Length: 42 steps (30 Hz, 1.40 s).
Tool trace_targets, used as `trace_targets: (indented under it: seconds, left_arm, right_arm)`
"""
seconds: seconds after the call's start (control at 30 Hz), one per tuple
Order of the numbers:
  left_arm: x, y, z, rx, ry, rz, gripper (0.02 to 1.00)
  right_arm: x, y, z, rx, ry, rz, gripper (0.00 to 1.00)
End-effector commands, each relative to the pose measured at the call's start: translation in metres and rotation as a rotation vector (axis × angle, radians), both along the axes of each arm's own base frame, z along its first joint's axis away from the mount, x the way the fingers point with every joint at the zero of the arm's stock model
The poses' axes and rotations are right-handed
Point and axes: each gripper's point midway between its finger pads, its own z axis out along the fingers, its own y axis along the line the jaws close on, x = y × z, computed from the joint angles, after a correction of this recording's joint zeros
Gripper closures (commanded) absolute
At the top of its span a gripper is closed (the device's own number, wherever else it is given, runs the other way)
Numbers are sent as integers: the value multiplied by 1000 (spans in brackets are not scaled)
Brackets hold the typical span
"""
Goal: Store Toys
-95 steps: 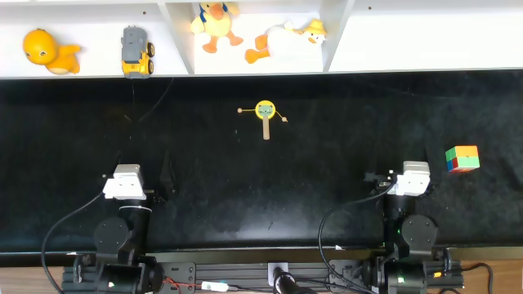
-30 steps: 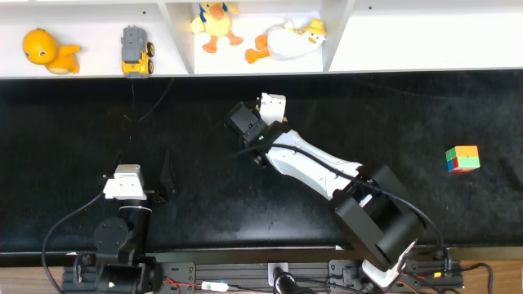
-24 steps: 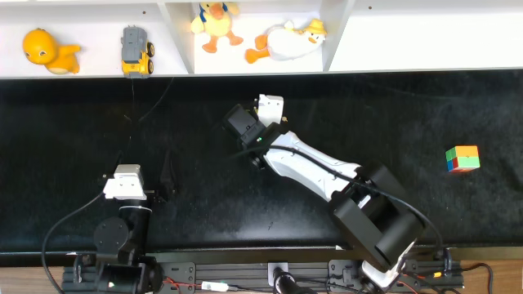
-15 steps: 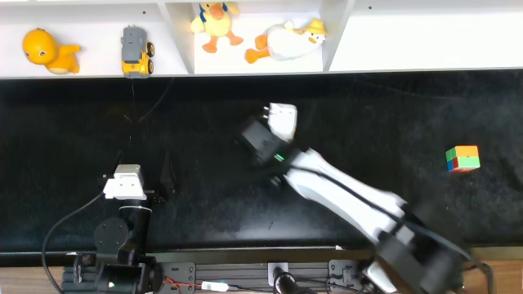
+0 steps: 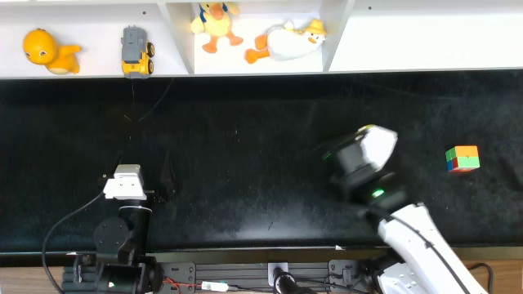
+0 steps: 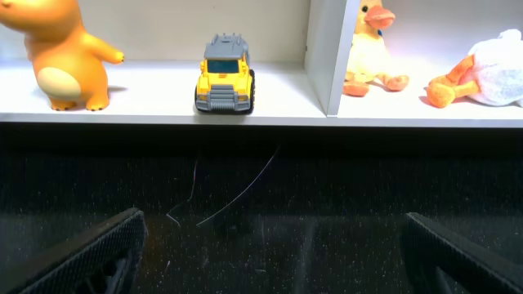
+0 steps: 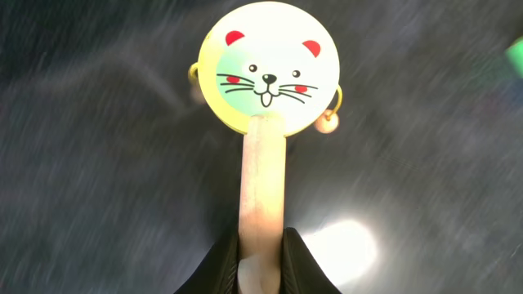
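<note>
The step in hand is, in my judgement, the carrying of a picked toy towards the white shelf (image 5: 409, 37). The right gripper (image 7: 261, 255) is closed tightly on the wooden handle of the rattle drum (image 7: 268, 77). The drum hangs in the air above the black table (image 5: 245, 188), well in front of the shelf and towards its right side. Its cat face is turned towards the wrist camera and its two small beads hang at the sides. The left gripper (image 6: 278, 249) stands wide apart and holds nothing, facing the shelf section with the yellow truck (image 6: 225, 73).

The next move probably calls for bringing the drum forward to a shelf section, head first, low enough to set it on the shelf floor, and only then opening the fingers. The colour cube (image 5: 462, 158) waits on the table, well in front of the shelf's right end.

Compared with the earliest frame, the drum is gone from its place just before the shelf's middle section. A second ago the right arm was stretched over that place; now it has swung back to the right with the drum. The left arm and the cube are unchanged.
</note>
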Motion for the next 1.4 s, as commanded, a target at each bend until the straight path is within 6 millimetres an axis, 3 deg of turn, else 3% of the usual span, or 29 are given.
trace_targets:
  seconds: [0.03,0.17,0.3,0.6,0.83,0.93,1.13,1.2,1.3,1.4]
  left_arm:
    - [0,-2,1,20,-10,-11,20]
    - [0,-2,1,20,-10,-11,23]
    - [0,-2,1,20,-10,-11,20]
    - [0,-2,1,20,-10,-11,20]
    - [0,-2,1,20,-10,-11,20]
    - [0,-2,1,20,-10,-11,23]
    - [0,-2,1,20,-10,-11,23]
    - [0,-2,1,20,-10,-11,20]
    - [0,-2,1,20,-10,-11,23]
    - [0,-2,1,20,-10,-11,20]
  right_arm:
    - [41,-14,28,-20,-30,248,958]
    - [83,-27,47,-30,-75,329,954]
    - [125,-22,53,-52,-82,380,950]
    - [203,-2,41,-40,-91,440,943]
    - [238,18,24,-24,-105,481,904]
    - [244,21,18,-25,-98,484,866]
    - [238,19,21,-35,-81,477,411]
    - [226,10,31,-76,-67,450,299]
    - [200,-6,47,-147,-60,402,36]
    - [160,-22,54,-181,-46,366,5]
